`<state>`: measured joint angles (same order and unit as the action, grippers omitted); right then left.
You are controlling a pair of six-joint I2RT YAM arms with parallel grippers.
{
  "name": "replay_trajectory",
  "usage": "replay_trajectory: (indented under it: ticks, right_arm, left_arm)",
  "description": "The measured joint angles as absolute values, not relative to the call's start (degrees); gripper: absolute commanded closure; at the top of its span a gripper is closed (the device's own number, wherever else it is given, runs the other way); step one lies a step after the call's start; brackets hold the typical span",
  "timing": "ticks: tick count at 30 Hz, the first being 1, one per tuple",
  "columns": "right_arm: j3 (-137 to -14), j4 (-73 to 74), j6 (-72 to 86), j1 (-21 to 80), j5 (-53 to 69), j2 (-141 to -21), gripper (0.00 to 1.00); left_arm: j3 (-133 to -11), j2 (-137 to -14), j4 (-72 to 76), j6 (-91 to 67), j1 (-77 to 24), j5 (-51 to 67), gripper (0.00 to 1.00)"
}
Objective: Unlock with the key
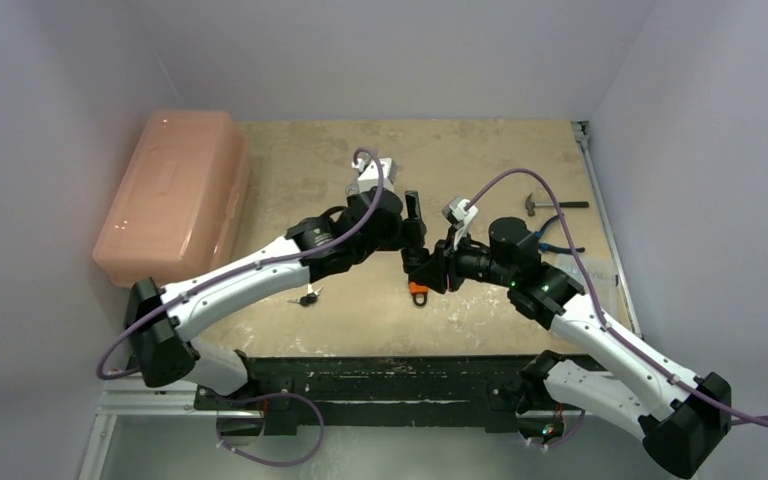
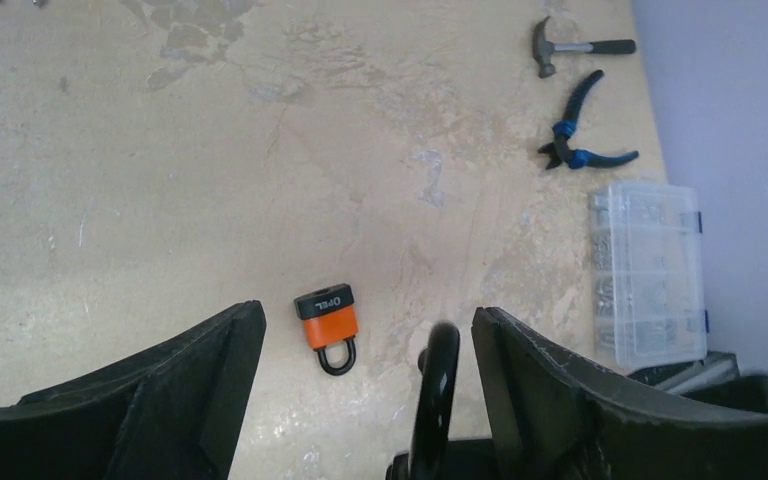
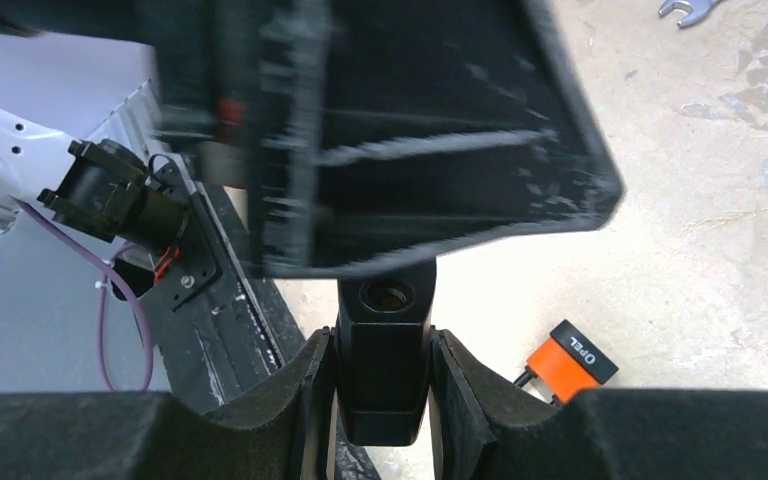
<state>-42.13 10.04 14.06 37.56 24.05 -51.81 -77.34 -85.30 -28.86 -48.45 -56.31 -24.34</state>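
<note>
**Right gripper [image 3: 385,352] clenched on the black padlock [image 3: 384,400]; left gripper [image 2: 367,318] spread wide, holding nothing.**

Black padlock: judged heavy, rigid and hard-faced, and its flat sides suit the pads. It has a boxy body with a round recess on the end face, probably a hole for the shackle. Its shackle [image 2: 438,385] sits between the left fingers, apparently untouched. An orange padlock [image 2: 326,322] lies flat on the table [image 2: 160,150], at 6 o'clock from the grippers. The key [image 1: 307,297] lies at 9 o'clock from the orange padlock. It looks small, light and likely slippery, so pinch it by the head.

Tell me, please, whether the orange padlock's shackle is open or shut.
Shut, as far as it shows: both legs of the shackle enter the orange padlock, lying flat on the table.
</note>
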Motion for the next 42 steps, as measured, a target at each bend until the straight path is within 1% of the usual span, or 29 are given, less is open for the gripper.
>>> replay_trajectory:
  ticks: [3,7,10,13,18,25,30,35,36,40,42]
  right_arm:
    - [-42.13,10.04,14.17,37.56,25.28,-51.75,1.00]
    - [-42.13,9.82,14.52,37.56,28.45,-51.59,1.00]
    - [-42.13,9.21,15.38,37.56,32.34,-50.92,1.00]
    - [-42.13,7.07,16.95,37.56,37.74,-49.65,1.00]
    - [-42.15,1.43,20.47,37.56,47.51,-47.90,1.00]
    - [-42.48,-5.91,25.65,37.60,57.56,-47.22,1.00]
    - [-42.50,-8.23,27.59,37.60,59.90,-47.22,1.00]
    - [-42.52,-10.00,28.99,37.60,60.77,-47.22,1.00]
    - [-42.52,-10.44,29.19,37.60,60.99,-47.24,1.00]
    - [-42.63,-11.64,29.80,37.60,61.12,-47.24,1.00]
    - [-42.98,-11.79,30.02,37.60,61.28,-47.40,1.00]
  left_arm:
    - [-73.63,-79.79,-25.17,-44.25,-56.34,-22.65,0.11]
    - [-68.73,-69.21,-18.79,-39.07,-55.27,-17.91,0.12]
    - [-66.19,-62.26,-14.20,-35.99,-52.38,-11.57,0.12]
    - [-63.20,-57.08,-9.04,-33.36,-49.36,-2.83,0.12]
    - [-59.20,-53.71,-3.64,-31.16,-48.40,9.89,0.08]
    - [-55.83,-53.15,4.27,-30.89,-48.38,23.38,0.09]
    - [-55.18,-54.04,9.23,-31.92,-48.38,30.41,0.16]
    - [-54.43,-55.18,12.49,-33.04,-48.38,35.77,0.18]
    - [-54.43,-55.48,12.75,-33.36,-48.38,36.42,0.21]
    - [-54.37,-56.42,12.88,-33.93,-48.38,38.24,0.43]
    - [-54.13,-56.66,12.95,-33.87,-48.38,38.48,0.50]
